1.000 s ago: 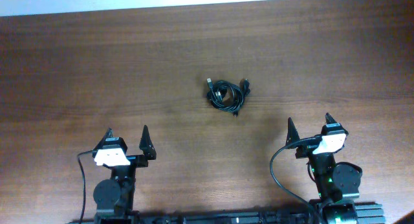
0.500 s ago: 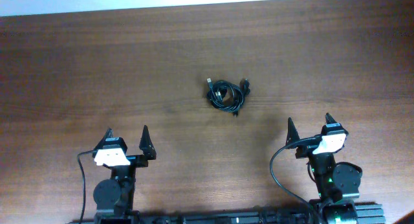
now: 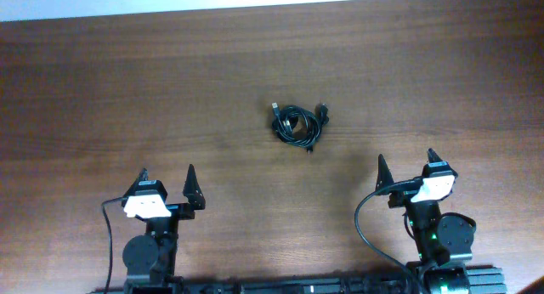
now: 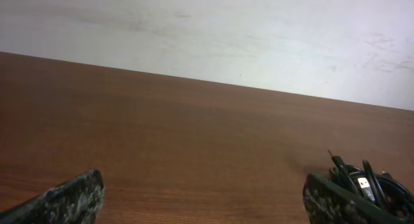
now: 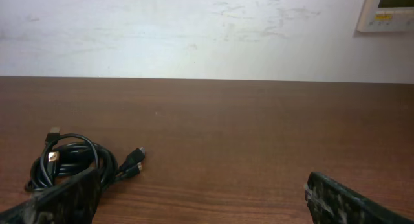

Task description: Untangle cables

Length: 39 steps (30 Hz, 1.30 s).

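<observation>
Nothing is untangled yet. The cables (image 3: 297,124) lie as one tight black knot of loops on the wooden table (image 3: 102,90), one plug (image 3: 274,104) poking out on the side towards the left arm, so the whole job is left to do.

The left pincer (image 3: 167,172) sits low at the near edge, pointing forward, its jaws wide apart and empty. The bundle is ahead of it and off to its right, well apart. The right pincer (image 3: 405,156) is posed the same way, spread and holding nothing, with the knot ahead and to its left.

Each wrist camera shows the bundle just past the inner finger's edge. Neither arm is reaching out; I judge both parked.
</observation>
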{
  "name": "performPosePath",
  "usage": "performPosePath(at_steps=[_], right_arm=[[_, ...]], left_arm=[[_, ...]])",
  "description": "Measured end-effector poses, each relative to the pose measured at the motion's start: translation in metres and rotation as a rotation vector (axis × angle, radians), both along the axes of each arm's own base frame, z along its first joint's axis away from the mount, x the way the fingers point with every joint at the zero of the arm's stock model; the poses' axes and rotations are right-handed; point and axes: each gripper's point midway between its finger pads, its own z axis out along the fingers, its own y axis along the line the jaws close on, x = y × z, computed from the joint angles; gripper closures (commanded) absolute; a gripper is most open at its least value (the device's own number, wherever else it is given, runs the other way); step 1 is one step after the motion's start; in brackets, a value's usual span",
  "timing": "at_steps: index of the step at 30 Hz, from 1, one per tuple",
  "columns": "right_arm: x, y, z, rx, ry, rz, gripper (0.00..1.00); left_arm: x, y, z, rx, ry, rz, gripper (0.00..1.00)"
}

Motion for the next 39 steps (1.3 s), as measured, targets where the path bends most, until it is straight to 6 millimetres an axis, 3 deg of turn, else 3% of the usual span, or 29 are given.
performPosePath(at_steps=[39], right_arm=[[0.0000,0.0001,0.0000,-0.001,0.000,0.000,0.01]], left_arm=[[-0.0068,-0.0041,-0.0040,0.017,0.082,-0.028,0.01]])
